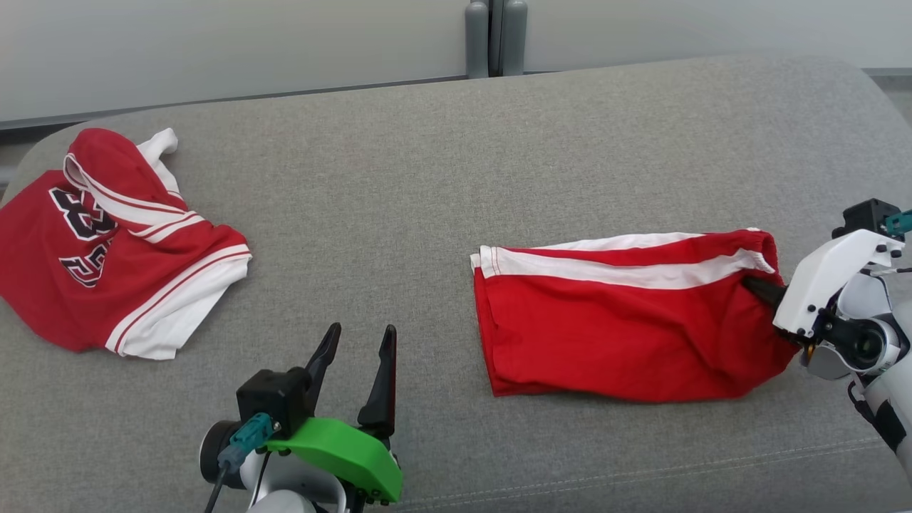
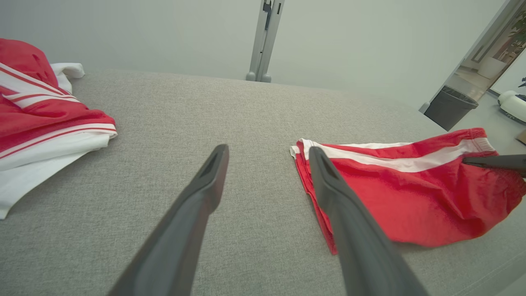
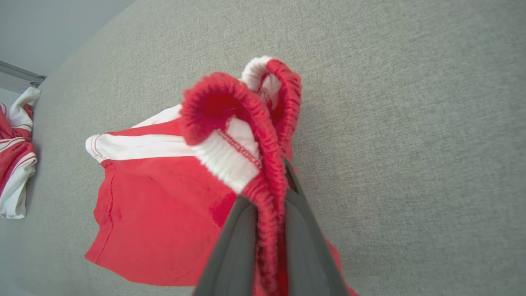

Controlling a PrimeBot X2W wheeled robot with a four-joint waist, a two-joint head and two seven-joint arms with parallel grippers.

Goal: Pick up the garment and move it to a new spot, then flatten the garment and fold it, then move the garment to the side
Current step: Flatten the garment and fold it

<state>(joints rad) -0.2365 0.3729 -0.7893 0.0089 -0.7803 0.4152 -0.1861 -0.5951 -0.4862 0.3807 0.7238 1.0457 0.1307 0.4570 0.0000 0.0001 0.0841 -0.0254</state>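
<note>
The shorts (image 1: 627, 335) are thin red cloth, matt and softly creased, with a white cloth stripe; their waistband (image 3: 230, 160) is ribbed, gathered elastic knit. The jersey (image 1: 107, 242) is smooth cloth with a faint sheen. The cushion (image 1: 427, 178) wears coarse grey woven upholstery, matt. The left gripper (image 1: 360, 331) has matt dark plastic fingers (image 2: 193, 205) and a smooth green plastic cover (image 1: 335, 456); the right gripper (image 1: 754, 286) has a smooth white plastic shell (image 1: 826, 278).

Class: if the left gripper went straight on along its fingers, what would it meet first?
Probably the bare grey cushion between the jersey and the shorts; the left gripper seems to pass beside the shorts' hem, though depth is unclear.
</note>
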